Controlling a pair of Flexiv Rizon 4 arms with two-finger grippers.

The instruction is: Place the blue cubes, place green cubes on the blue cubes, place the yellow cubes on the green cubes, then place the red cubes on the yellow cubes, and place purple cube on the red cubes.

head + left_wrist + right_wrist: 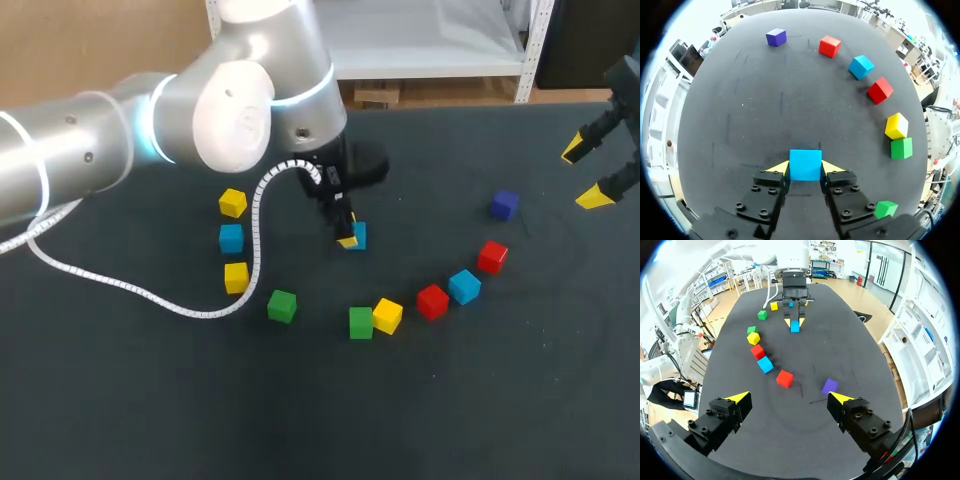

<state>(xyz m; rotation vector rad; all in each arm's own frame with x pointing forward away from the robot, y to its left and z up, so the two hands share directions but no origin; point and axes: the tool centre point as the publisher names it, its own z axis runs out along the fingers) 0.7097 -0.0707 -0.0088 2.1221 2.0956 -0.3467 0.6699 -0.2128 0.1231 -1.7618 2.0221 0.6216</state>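
Note:
My left gripper (347, 232) is down on the mat mid-table, and its yellow tips press both sides of a blue cube (805, 164) that rests on the mat (357, 236). A curved row lies to its right: green (361, 322), yellow (387, 315), red (432, 301), blue (464, 286), red (492, 256) and purple (505, 205) cubes. Left of the gripper stand a yellow (232, 203), a blue (231, 238) and another yellow cube (236, 277), with a green cube (282, 305) below them. My right gripper (586, 172) hangs open at the far right, holding nothing (790, 398).
The left arm's white cable (150, 295) loops over the mat by the left-hand cubes. The dark mat (480, 400) covers the table, and all cubes lie singly on it.

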